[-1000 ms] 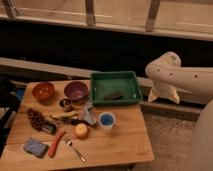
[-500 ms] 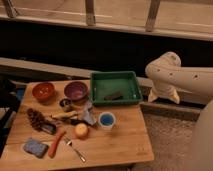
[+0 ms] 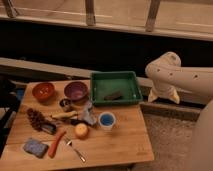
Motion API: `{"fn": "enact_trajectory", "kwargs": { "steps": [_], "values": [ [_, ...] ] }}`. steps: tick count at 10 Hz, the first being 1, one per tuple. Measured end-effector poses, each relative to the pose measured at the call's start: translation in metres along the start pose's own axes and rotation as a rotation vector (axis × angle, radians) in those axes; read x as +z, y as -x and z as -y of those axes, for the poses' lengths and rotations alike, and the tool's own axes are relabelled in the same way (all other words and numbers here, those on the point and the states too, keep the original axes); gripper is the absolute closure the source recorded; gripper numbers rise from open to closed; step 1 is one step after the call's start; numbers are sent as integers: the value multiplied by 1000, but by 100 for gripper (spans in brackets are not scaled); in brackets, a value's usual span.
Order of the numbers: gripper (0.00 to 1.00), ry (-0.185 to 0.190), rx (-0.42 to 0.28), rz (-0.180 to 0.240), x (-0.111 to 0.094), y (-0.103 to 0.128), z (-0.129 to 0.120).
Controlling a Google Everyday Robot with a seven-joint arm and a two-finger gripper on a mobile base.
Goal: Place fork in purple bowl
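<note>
Currently the gripper (image 3: 164, 95) hangs off the table's (image 3: 125, 142) right edge, jaws spread, holding nothing. One fork (image 3: 75, 149) lies well left of it, near the front edge, its long axis diagonal, far-left to near-right. Bare wood separates them. Two bowls, the purple bowl (image 3: 76, 91) and an orange-red bowl (image 3: 43, 91), sit left of it, past one green tray (image 3: 116, 74).
</note>
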Motion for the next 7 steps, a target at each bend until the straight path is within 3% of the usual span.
{"fn": "enact_trajectory", "kwargs": {
  "steps": [5,7],
  "values": [
    [20,-4,-36,19,-4,-2,-3],
    [20,8,-158,62,-18,-8,-36]
  ]
}}
